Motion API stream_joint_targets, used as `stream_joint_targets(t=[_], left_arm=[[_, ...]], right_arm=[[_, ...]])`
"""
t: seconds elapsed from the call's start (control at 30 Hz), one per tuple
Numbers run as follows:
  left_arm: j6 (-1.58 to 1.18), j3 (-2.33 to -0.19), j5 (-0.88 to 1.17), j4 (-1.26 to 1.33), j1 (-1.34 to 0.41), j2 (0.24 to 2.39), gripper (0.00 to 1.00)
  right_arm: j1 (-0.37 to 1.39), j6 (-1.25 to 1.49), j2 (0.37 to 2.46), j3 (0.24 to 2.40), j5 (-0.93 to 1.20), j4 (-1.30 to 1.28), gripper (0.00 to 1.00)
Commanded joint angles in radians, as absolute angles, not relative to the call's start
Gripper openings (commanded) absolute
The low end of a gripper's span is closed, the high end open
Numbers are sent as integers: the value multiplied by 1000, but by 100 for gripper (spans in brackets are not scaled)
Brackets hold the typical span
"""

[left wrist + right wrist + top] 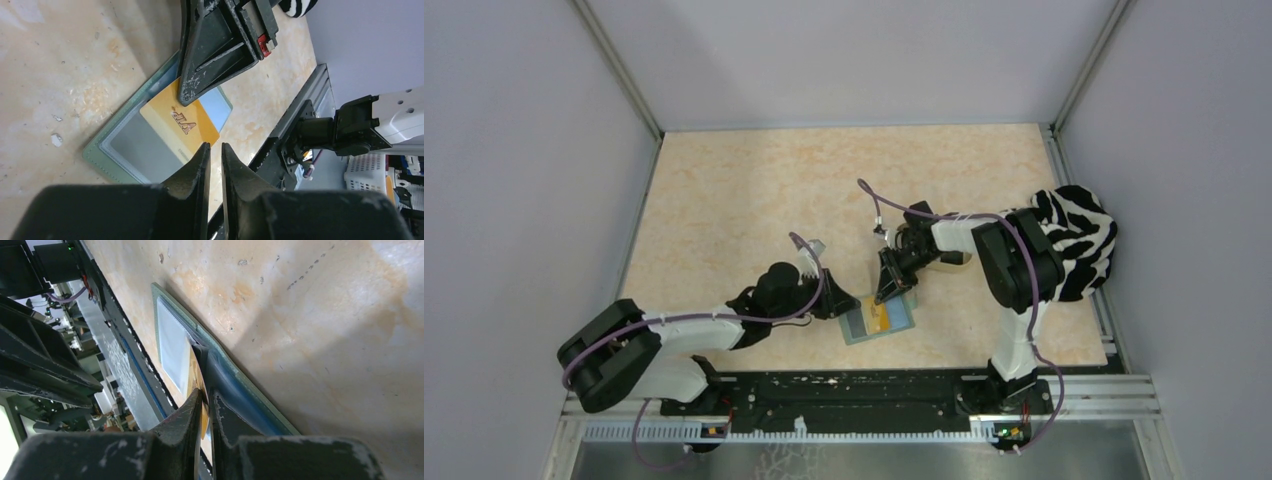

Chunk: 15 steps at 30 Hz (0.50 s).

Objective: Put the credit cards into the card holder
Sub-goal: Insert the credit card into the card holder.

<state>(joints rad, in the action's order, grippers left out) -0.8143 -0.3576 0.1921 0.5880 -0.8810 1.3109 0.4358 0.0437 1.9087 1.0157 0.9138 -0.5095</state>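
Note:
The card holder lies open on the table near the front edge, pale green outside and light blue inside. A yellow-gold credit card lies slanted across it. My right gripper is shut on that card's edge, which shows between its fingers in the right wrist view, at the holder's pocket. My left gripper is shut and empty just left of the holder, with its tips over the card's near corner. No black cards are in view.
A black-and-white zebra-patterned cloth lies beside the right arm's upper part at the table's right edge. A tan thing is partly hidden under the right arm. The black mounting rail runs just in front of the holder.

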Motion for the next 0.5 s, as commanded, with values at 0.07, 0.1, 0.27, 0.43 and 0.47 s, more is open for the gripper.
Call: stream_joint_targets(t=[0.07,0.1,0.27,0.43,0.47], left_arm=[[-813,-359,66,402,-898,1277,16],[-816,-351,28,356,-898,1264,15],[-830,-297,-59,225,-899,1185,7],[-829,-295,-21,224,-899,1196,5],[-827,-302,-8,229,-899,1213,5]], right_arm=[[478,42,1882,1030,870,-477,9],[480,44,1878,1028,866,-474,9],[482,49,1877,1029,859,-471,8],[485,56,1878,1029,859,-466,8],[485,59,1878,1028,860,-464,8]])
